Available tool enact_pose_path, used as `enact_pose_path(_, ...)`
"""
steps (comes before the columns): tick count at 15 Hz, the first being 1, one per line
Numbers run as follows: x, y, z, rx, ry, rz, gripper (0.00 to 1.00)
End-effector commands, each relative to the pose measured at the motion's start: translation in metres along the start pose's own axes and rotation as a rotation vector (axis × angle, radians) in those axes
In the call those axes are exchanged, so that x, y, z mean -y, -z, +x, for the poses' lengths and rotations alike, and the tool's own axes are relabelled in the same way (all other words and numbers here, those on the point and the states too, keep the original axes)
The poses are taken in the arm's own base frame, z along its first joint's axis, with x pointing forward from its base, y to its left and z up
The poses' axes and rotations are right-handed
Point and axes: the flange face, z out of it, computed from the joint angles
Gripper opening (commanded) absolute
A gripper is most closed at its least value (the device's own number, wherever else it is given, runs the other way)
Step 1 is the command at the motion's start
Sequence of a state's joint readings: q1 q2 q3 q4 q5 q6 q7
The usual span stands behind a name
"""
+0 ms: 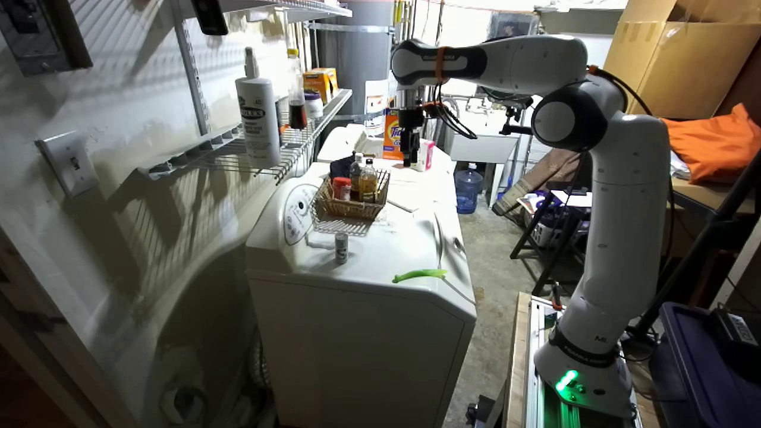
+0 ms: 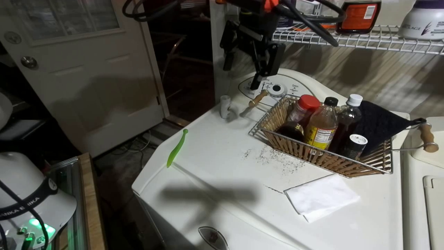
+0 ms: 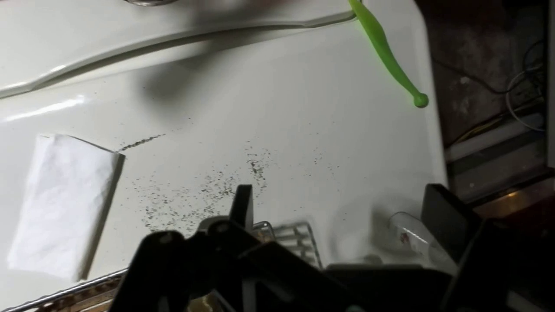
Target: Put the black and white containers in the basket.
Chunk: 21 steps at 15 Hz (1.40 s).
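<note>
The brown woven basket (image 1: 348, 209) sits on the white appliance; it also shows in an exterior view (image 2: 301, 148), and part of its rim shows in the wrist view (image 3: 86, 292). A small black container with a white lid (image 2: 355, 149) stands inside it. A small whitish cylinder container (image 1: 341, 248) stands upright outside the basket, near the control panel; it also shows in an exterior view (image 2: 225, 107) and in the wrist view (image 3: 416, 238). My gripper (image 3: 340, 208) is open and empty, above the appliance top. In the wrist view the cylinder appears below, beside the right finger.
The basket also holds a red-lidded jar (image 2: 307, 104), bottles (image 2: 322, 125) and a black cloth (image 2: 378, 123). A green tool (image 2: 177, 148) lies near the appliance's edge. A folded white cloth (image 2: 322, 197) and dark crumbs lie on top. A wire shelf (image 2: 388, 41) hangs above.
</note>
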State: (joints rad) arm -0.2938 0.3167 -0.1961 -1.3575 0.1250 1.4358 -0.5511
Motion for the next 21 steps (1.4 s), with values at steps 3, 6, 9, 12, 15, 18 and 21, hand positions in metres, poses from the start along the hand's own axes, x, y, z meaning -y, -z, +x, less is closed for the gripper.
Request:
enact_pose_path(3,0.06,-0.013,0.041,0.036,-0.022,-0.294,1.0)
enact_pose_path(6,0.126,-0.032,0.069,0.046,0.009,-0.417,1.0)
enact_pose_path(9,0.181,-0.055,0.084,0.035,0.015,-0.421,1.0)
enact_pose_path(12,0.209,-0.078,0.094,-0.073,0.054,-0.43,1.0)
enact_pose_path(15,0.217,-0.104,0.104,-0.205,0.172,-0.455,1.0)
enact_pose_path(18,0.215,-0.108,0.117,-0.186,0.148,-0.436,1.0)
enact_pose_path(21,0.215,-0.109,0.115,-0.192,0.152,-0.436,1.0)
